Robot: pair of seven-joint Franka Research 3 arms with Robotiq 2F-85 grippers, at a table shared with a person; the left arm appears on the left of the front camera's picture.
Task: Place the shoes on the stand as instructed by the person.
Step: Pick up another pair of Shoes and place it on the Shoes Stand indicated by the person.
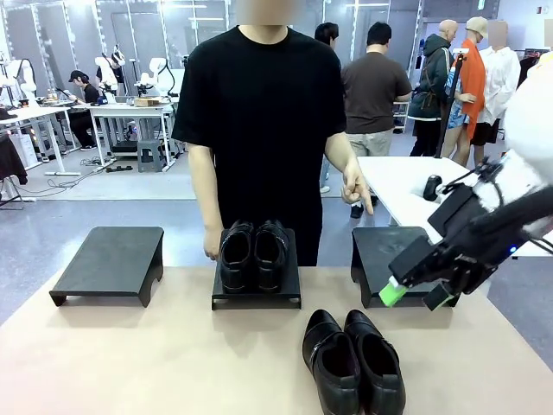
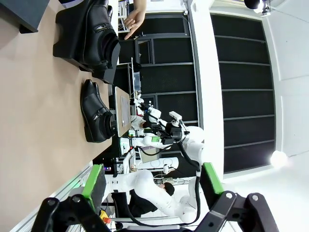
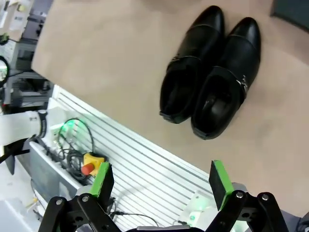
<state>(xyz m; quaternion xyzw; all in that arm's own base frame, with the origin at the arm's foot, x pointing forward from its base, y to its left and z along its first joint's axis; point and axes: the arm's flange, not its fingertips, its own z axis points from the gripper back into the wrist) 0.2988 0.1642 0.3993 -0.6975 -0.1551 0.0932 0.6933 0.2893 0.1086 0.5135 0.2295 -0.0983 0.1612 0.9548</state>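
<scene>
Honestly, the wide-open right gripper (image 1: 416,296) is best lowered squarely over the loose shoes (image 1: 354,363), so both are pinched together.

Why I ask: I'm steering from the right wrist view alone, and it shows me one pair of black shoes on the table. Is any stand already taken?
Observer: Yes. Of three black stands in a row, the middle stand holds a second pair of shoes.
Operator: And the other two?
Observer: The left stand and the right stand both have bare tops.
Operator: Is the person signalling anything?
Observer: The person's hand hangs with fingers pointing down, just behind the right stand. It looks like a cue for that one.
</scene>
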